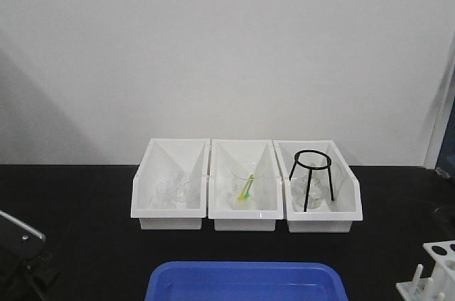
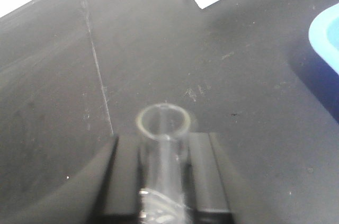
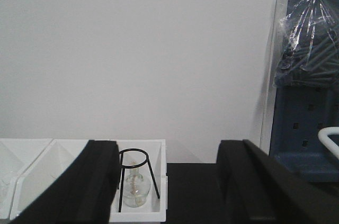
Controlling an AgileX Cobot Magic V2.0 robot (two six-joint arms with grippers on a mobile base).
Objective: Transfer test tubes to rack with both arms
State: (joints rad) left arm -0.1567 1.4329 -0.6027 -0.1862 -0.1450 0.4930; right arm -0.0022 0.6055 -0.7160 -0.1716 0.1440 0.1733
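Note:
In the left wrist view my left gripper (image 2: 164,147) is shut on a clear glass test tube (image 2: 163,123). The tube lies between the two black fingers (image 2: 127,173), its open mouth pointing forward, above the black tabletop. In the right wrist view my right gripper (image 3: 168,181) is open and empty, held level and facing the rightmost white bin. The white rack (image 1: 435,272), with round holes and upright pegs, stands at the bottom right of the front view, partly cut off. No tubes show in it. Only part of the left arm (image 1: 20,244) shows in the front view.
Three white open-front bins (image 1: 170,208) stand in a row at the back and hold glassware. The right one holds a black tripod ring (image 3: 135,179) over a glass flask. A blue tray (image 1: 245,283) lies at the front centre; its corner also shows in the left wrist view (image 2: 326,38).

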